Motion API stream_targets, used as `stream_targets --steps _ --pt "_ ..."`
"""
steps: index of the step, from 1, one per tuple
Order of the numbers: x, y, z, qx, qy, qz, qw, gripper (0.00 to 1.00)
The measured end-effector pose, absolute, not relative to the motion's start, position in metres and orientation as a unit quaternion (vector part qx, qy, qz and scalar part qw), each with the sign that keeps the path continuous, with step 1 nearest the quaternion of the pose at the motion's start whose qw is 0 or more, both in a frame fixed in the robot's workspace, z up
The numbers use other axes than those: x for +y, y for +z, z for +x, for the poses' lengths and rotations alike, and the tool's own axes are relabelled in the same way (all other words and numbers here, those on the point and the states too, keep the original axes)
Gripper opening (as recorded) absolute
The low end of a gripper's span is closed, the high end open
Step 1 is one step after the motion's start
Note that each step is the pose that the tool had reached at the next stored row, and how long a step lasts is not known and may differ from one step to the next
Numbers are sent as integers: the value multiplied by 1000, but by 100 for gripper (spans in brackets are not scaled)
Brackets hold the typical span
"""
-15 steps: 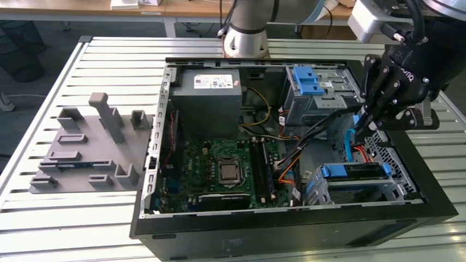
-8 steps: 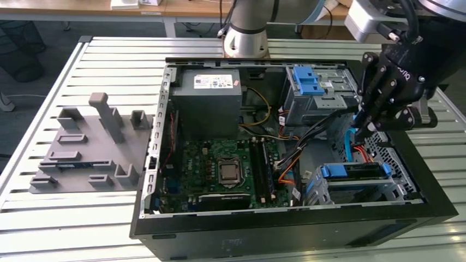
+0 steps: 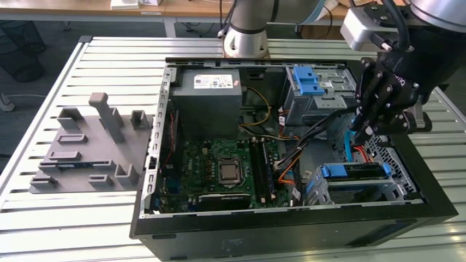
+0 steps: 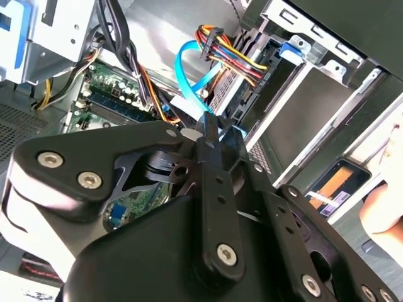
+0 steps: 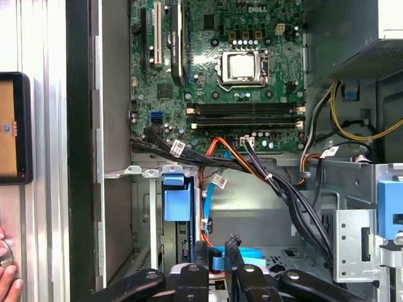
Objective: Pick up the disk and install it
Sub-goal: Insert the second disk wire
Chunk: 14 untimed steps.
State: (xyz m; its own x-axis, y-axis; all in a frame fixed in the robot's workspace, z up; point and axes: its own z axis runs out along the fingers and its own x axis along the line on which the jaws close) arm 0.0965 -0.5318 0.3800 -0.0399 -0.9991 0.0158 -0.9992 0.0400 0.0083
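Observation:
The disk (image 3: 358, 172), dark with a blue bracket, lies in the lower drive cage at the exterior view's right of the open computer case (image 3: 156, 164). In the first wrist view its blue bracket (image 5: 176, 200) shows inside that cage. My gripper (image 3: 362, 131) hangs just above the cage, a little toward the case's back. Its fingers stand close together in both wrist views (image 4: 210, 123) (image 5: 216, 246). A light blue flat cable (image 4: 189, 69) runs right past the tips. I cannot tell whether the cable is pinched.
The case holds a grey power supply (image 3: 206, 93), the motherboard (image 3: 226, 164), an upper cage with a blue latch (image 3: 311, 81) and loose orange and black cables (image 5: 252, 167). A grey parts fixture (image 3: 87, 147) lies on the slatted table. A hand (image 5: 6, 277) rests beside the case.

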Motion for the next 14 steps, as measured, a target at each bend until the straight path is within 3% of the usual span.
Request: stream_targets --steps 6,9,14 --pt "-532 374 97 -721 13 693 6 25" --pt "-532 371 97 -721 18 693 4 17" --pt "-533 370 97 -721 14 693 -1 16"
